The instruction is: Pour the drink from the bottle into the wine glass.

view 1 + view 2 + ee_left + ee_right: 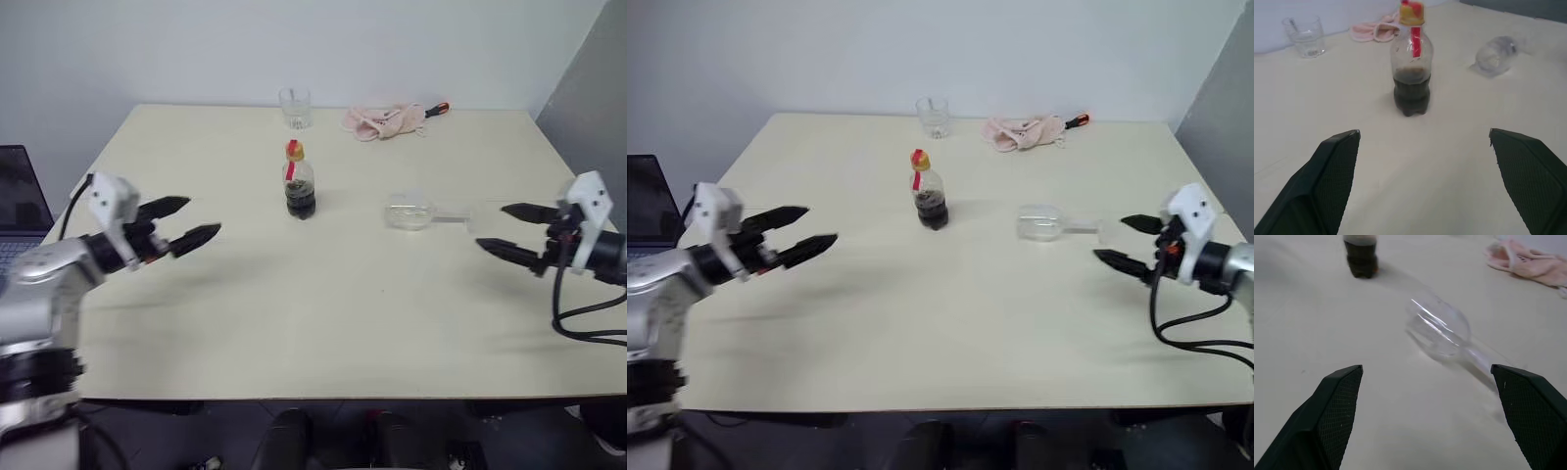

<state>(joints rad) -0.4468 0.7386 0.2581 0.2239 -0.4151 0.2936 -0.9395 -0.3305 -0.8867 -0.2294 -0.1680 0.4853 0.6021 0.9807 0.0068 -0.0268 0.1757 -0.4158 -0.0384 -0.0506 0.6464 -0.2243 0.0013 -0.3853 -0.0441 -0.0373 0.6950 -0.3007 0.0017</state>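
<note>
The bottle (299, 186) stands upright near the middle of the table, with a yellow cap and a red strip at its neck. The dark drink (1411, 95) fills its lower half. The wine glass (409, 212) lies on its side to the right of the bottle, bowl toward the bottle and stem pointing right. My left gripper (201, 219) hovers open to the left of the bottle, well apart from it and pointing at it. On the right, my right gripper (492, 226) is open too, just beyond the glass's foot, with the bowl (1442, 328) ahead of its fingers.
A short clear tumbler (295, 108) stands at the table's far edge. A pink cloth (384, 120) with an orange-handled tool (438, 110) lies to its right. A dark laptop (20, 201) sits off the table's left side. The cream table (294, 323) is bare in front.
</note>
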